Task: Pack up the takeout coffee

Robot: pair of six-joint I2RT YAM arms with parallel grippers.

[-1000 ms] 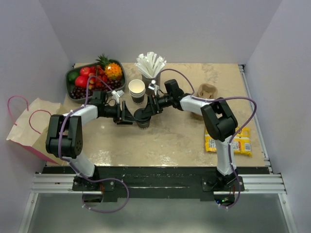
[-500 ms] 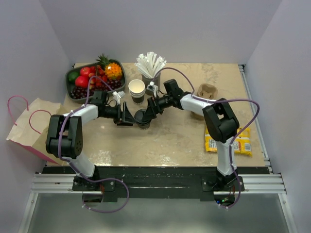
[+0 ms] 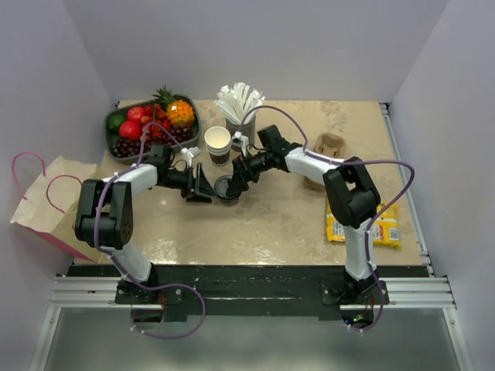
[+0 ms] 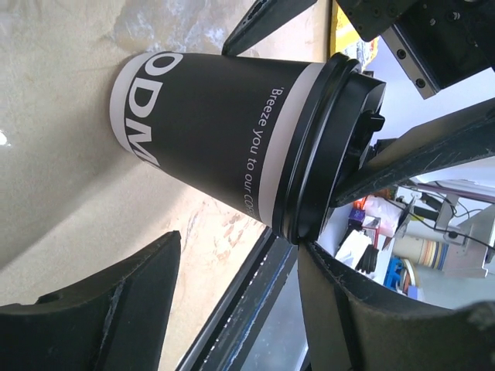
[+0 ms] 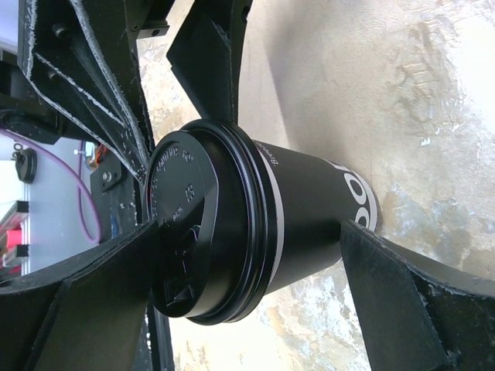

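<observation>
The takeout coffee (image 3: pixel 227 188), a black cup with a black lid, stands upright on the table (image 3: pixel 278 224) at its middle. My left gripper (image 3: pixel 204 185) is open just to its left. In the left wrist view its jaws (image 4: pixel 240 243) straddle the near side of the cup (image 4: pixel 224 131), and one finger (image 4: pixel 363 309) meets the lid rim. My right gripper (image 3: pixel 236 178) is open at the cup from the right. In the right wrist view (image 5: pixel 247 228) one finger (image 5: pixel 85 301) lies by the lid top and the other finger (image 5: pixel 410 309) by the cup's base (image 5: pixel 309 209).
A tray of fruit (image 3: pixel 110 137) sits at the back left. A stack of lidless cups (image 3: pixel 218 144) and a holder of white straws (image 3: pixel 240 104) stand just behind the coffee. A paper bag (image 3: pixel 46 197) lies off the left edge. A cardboard carrier (image 3: pixel 329 147) and yellow packets (image 3: pixel 363 224) lie right.
My right gripper has turned slightly around the cup. The cup sits in about the same place. The left gripper has barely moved.
</observation>
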